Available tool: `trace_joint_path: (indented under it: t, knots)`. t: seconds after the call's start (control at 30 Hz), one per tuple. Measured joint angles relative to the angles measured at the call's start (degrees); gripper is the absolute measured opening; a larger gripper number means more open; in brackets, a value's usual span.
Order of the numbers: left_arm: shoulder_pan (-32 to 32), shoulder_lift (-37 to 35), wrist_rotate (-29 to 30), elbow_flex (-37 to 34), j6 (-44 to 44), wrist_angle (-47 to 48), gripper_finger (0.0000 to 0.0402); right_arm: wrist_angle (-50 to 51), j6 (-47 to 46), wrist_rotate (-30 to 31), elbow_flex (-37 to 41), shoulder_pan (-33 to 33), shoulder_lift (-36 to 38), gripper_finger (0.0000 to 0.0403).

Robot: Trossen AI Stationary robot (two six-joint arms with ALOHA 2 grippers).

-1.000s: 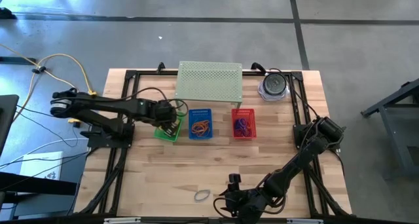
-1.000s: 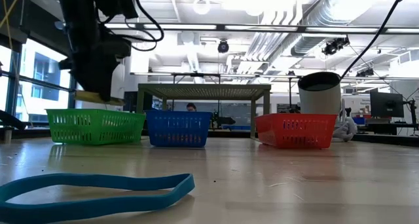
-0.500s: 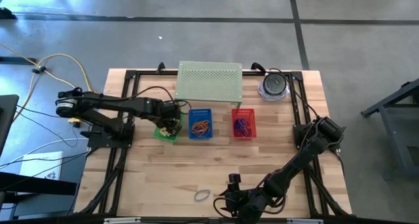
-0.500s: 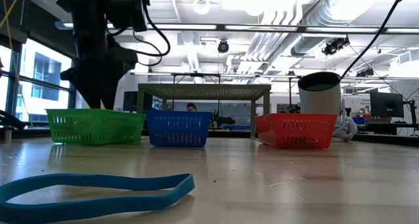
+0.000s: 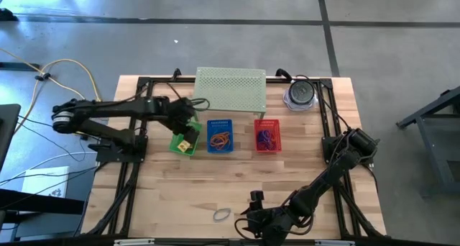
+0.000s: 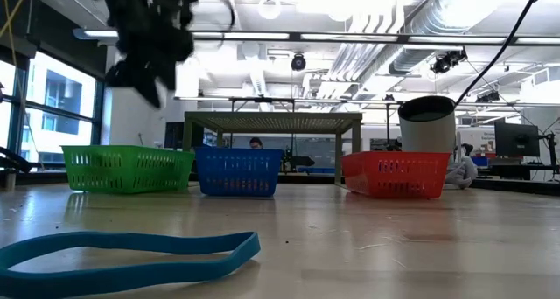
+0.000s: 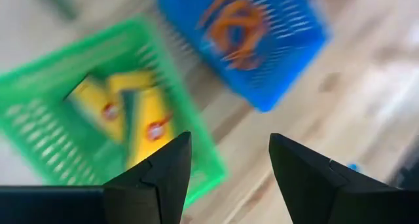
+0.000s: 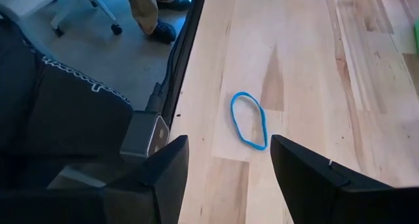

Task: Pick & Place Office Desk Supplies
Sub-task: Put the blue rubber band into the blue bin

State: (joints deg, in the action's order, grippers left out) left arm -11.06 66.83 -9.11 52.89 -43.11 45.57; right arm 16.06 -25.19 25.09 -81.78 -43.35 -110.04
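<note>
My left gripper [image 5: 188, 124] hangs open above the green basket [image 7: 39, 139], with nothing between its fingers. Yellow packets [image 7: 141, 109] lie in that basket. Beside it stand a blue basket [image 5: 220, 135] holding orange rubber bands [image 7: 239, 27] and a red basket [image 5: 267, 135] holding purple bands. A blue rubber band [image 8: 249, 119] lies flat on the table near the front edge. My right gripper [image 8: 229, 142] stands open a little to its right, above the table [image 5: 302, 174].
A pale green perforated shelf [image 5: 230, 90] stands behind the baskets. A round grey-and-clear object [image 5: 300, 93] sits at the far right. Black frame rails run along the table's sides. Bare wood lies between the baskets and the front edge. A person's legs [image 8: 147, 8] show beyond the table.
My left gripper had a yellow packet at its fingertips low over the green basket. The packet is gone from the fingers, and the gripper has risen well above the basket, swinging a little toward the far edge and turning. My right arm has kept still.
</note>
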Motion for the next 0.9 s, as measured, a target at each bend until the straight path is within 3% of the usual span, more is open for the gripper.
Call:
trace_joint_path:
  t: [0.2, 0.37, 0.63, 0.9]
  knots:
    - [9.2, -5.8, 0.9, 0.9, 5.4, -6.1, 0.0199, 0.1, 1.5, 0.0, 0.0, 0.0, 0.0, 0.0205]
    - [23.0, -4.1, 9.0, 0.9, 1.5, -5.9, 0.0199, 0.5, 1.6, -0.1, 0.0, 0.0, 0.0, 0.0205]
    - [44.6, 7.9, 24.5, 0.9, -2.2, -18.2, 0.0199, -0.1, -2.6, -0.1, 0.3, -0.5, 0.0, 0.0205]
    - [50.1, 22.4, 27.6, 0.9, -0.9, -36.4, 0.0199, -6.1, -8.0, 0.9, 1.3, -1.9, 0.0, 0.0205]
